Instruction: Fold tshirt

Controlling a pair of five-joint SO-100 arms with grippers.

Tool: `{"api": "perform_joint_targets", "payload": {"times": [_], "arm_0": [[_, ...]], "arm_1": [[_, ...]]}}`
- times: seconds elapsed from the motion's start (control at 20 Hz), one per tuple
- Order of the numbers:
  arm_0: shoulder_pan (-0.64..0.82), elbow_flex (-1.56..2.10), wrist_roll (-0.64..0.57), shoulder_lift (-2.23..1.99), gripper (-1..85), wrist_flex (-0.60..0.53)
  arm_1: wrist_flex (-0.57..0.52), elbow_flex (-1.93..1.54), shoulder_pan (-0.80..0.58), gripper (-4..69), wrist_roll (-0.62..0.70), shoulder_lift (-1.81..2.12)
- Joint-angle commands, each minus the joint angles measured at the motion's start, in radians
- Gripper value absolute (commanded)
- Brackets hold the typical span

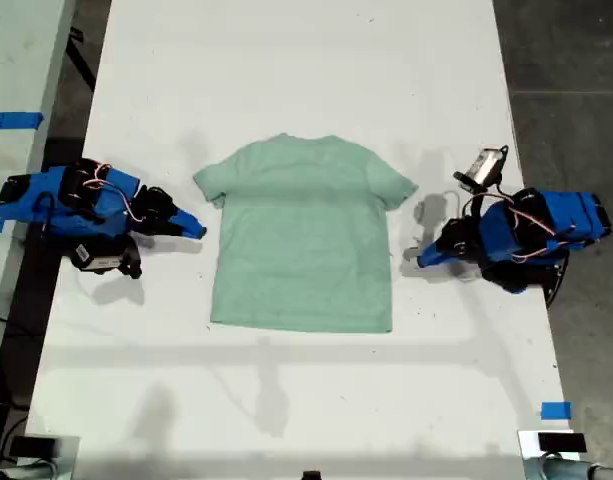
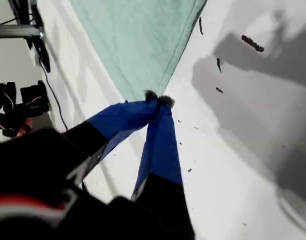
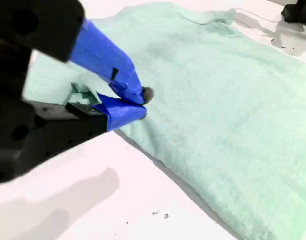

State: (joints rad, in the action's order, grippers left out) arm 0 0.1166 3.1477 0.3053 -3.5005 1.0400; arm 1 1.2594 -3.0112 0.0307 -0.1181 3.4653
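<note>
Tshirt [image 1: 301, 240] lies flat and spread on the white table [image 1: 286, 400], collar away from the exterior camera, no fold in it yet, so the step in hand looks like the opening reach and grasp

My first gripper [image 2: 157, 100] has its fingers pressed together with nothing between them; a pointed corner of the mint cloth sits just past the tips, and I cannot tell whether they touch it

My second gripper [image 3: 140, 102] has its fingers narrow, almost meeting, at the shirt's side edge, with the sleeve [image 3: 75, 90] bunched just behind the tips and the body of the shirt ahead of them. Cannot tell whether any cloth is nipped between them

Next move, as I judge it: first gripper must part its fingers and get around the cloth edge ahead. Second needs a sure pinch on one layer before both lift and carry the cloth over
</note>
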Motion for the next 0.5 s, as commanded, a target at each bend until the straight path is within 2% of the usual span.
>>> {"api": "perform_joint_targets", "payload": {"times": [0.0, 0.1, 0.15, 0.45], "arm_0": [[0.031, -0.118, -0.029, 0.011, 0.1, -0.021], [0.058, -0.273, -0.078, 0.265, 0.1, -0.038], [0.083, -0.391, -0.12, 0.42, 0.1, -0.006], [0.314, -0.994, -0.456, 0.983, 0.1, 0.321]], "arm_1": [[-0.003, 0.112, -0.044, 1.2, 0.06, 0.02], [0.02, 0.193, -0.092, 1.2, 0.135, -0.025], [0.051, 0.253, -0.123, 1.2, 0.178, -0.074], [0.204, 0.716, -0.36, 1.2, 0.551, -0.591]]}}
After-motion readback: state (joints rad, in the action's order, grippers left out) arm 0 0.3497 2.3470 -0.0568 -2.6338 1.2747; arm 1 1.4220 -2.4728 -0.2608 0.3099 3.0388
